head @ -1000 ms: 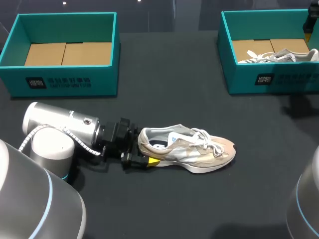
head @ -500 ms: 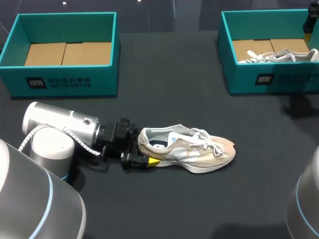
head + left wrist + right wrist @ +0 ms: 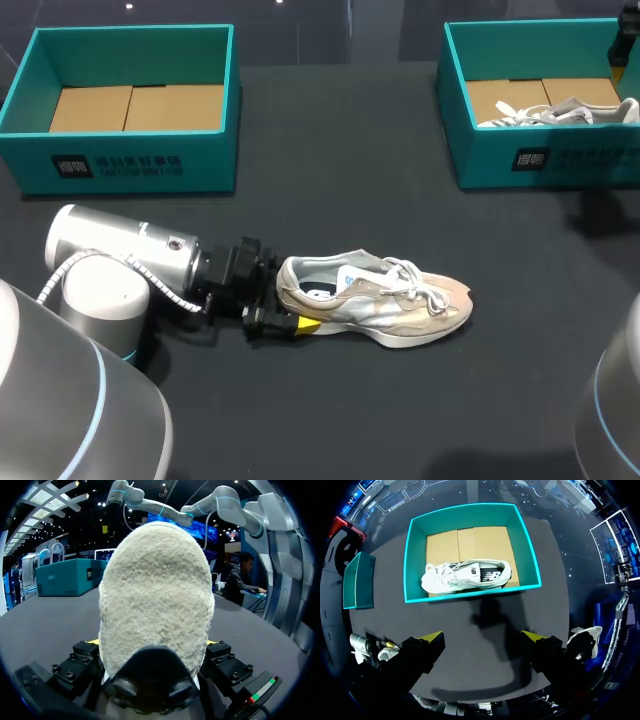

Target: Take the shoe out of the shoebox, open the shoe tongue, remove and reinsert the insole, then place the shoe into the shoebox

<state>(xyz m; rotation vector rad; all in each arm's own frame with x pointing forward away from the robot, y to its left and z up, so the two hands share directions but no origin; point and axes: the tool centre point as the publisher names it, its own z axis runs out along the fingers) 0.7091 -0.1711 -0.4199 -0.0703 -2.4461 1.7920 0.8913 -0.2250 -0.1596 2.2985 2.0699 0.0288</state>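
Observation:
A beige and silver sneaker [image 3: 385,300] stands on its sole on the dark table, toe pointing right. My left gripper [image 3: 290,302] lies level at its heel, open, with a finger on each side and one yellow tip [image 3: 308,323] showing at the near side. In the left wrist view the fuzzy heel [image 3: 155,590] fills the space between the fingers and does not look squeezed. My right gripper [image 3: 481,641] hangs open high above the right shoebox [image 3: 465,507], holding nothing. Only its edge [image 3: 624,45] shows in the head view.
The teal shoebox [image 3: 130,165] at the back left holds only its cardboard floor. The teal shoebox [image 3: 540,160] at the back right holds a white sneaker [image 3: 560,112], also seen from above as a white sneaker [image 3: 465,575].

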